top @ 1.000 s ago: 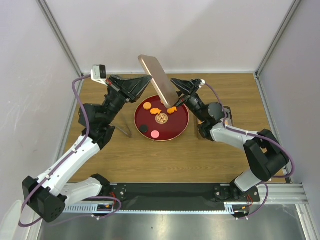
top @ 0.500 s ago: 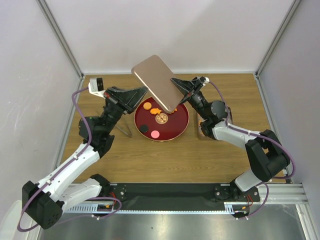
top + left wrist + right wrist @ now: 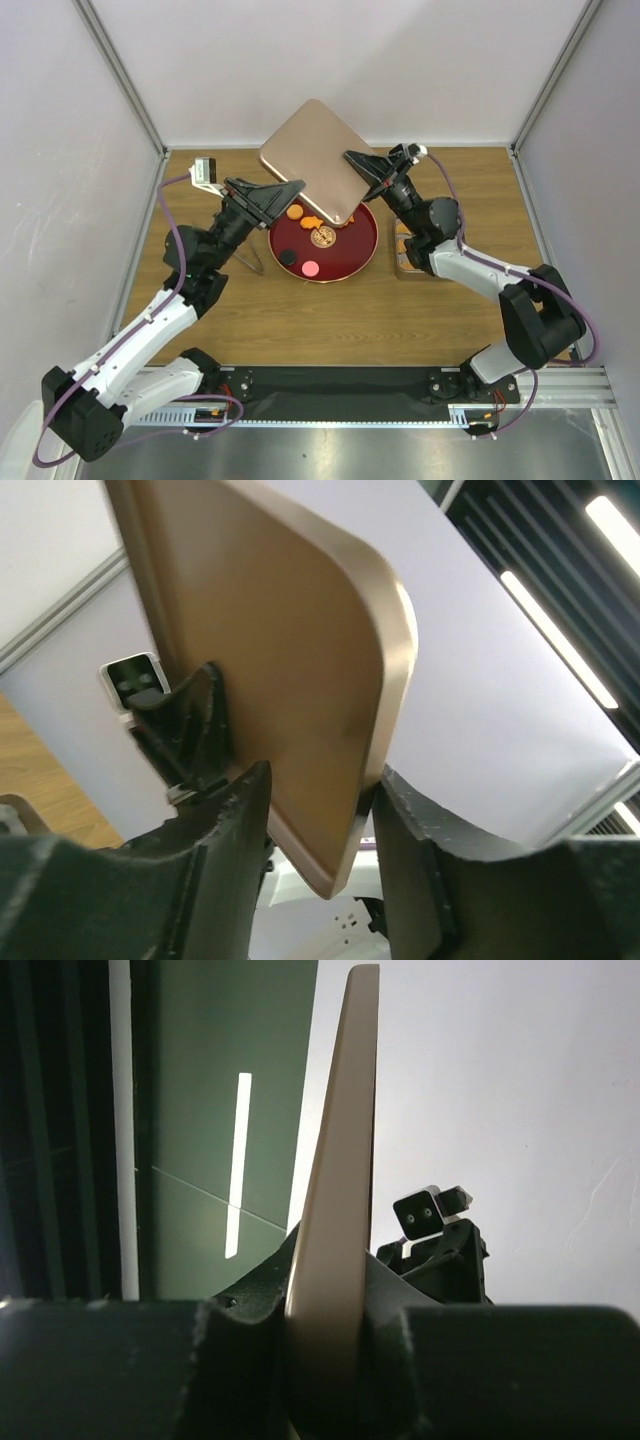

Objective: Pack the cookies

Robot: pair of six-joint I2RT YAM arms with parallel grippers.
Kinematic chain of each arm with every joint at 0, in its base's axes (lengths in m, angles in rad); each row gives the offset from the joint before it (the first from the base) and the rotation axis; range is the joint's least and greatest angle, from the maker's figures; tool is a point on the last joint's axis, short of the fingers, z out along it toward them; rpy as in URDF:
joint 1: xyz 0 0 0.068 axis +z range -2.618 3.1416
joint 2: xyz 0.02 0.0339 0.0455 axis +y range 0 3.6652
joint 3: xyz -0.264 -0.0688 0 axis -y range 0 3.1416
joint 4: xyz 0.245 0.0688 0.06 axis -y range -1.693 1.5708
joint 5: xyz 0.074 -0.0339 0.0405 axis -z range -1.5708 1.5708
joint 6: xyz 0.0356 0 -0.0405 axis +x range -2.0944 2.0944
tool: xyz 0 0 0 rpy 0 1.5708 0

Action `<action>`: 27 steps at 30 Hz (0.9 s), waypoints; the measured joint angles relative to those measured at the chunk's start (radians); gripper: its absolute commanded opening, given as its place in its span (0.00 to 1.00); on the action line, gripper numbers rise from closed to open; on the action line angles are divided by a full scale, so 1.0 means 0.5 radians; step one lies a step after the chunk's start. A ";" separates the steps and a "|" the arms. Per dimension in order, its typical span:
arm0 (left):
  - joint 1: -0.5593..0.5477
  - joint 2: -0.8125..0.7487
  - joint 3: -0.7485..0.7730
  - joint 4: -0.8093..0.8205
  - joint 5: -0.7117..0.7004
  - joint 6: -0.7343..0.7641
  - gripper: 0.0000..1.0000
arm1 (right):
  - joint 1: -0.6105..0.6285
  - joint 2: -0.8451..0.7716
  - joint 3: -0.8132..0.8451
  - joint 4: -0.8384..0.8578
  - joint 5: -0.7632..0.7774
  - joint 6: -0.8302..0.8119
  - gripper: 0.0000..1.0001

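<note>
The cookies lie on a dark-red plate (image 3: 350,262): orange ones (image 3: 293,212) near its far rim, a black one (image 3: 287,257) and a pink one (image 3: 310,268). A gold tin lid (image 3: 310,155) hangs tilted above the plate's far side. My right gripper (image 3: 354,168) is shut on the lid's right edge; in the right wrist view the lid (image 3: 345,1130) stands edge-on, pinched in the gripper (image 3: 330,1290). My left gripper (image 3: 290,190) is open, and the lid's corner (image 3: 270,650) sits loosely between its fingers (image 3: 235,820).
The open tin base (image 3: 400,268), with orange pieces inside, sits on the wooden table right of the plate, partly under my right arm. A thin metal V-shaped tool (image 3: 250,262) lies left of the plate. White walls enclose the back and sides.
The lid has swung from nearly upright to a flatter tilt. My right gripper has closed on its edge, and my left gripper has opened off it.
</note>
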 measured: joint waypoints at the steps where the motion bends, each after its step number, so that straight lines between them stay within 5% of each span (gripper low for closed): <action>1: 0.000 0.004 0.014 -0.026 -0.004 0.009 0.51 | -0.006 -0.018 0.000 -0.011 -0.001 -0.027 0.15; 15: -0.019 0.108 0.201 -0.224 0.008 0.037 0.54 | -0.058 -0.664 -0.032 -0.684 0.134 -0.846 0.09; 27: -0.019 0.157 0.161 -0.230 0.005 0.015 0.69 | -0.089 -0.801 -0.060 -0.910 0.143 -0.989 0.07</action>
